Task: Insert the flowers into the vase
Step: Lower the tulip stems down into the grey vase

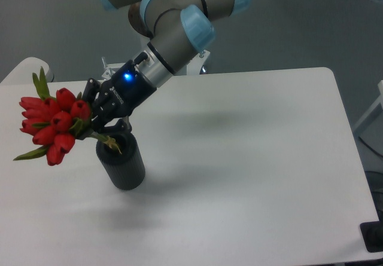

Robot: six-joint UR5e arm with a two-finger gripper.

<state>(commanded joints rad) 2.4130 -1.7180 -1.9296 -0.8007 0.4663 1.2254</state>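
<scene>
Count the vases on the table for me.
1. The vase stands on the table's left side, right under the end effector, which holds the flowers with stems at its mouth.

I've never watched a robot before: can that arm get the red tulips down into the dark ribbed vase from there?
Probably yes. The gripper holds the bunch of red tulips tilted, stem ends already at the open mouth of the dark grey ribbed vase, with nothing blocking.
</scene>
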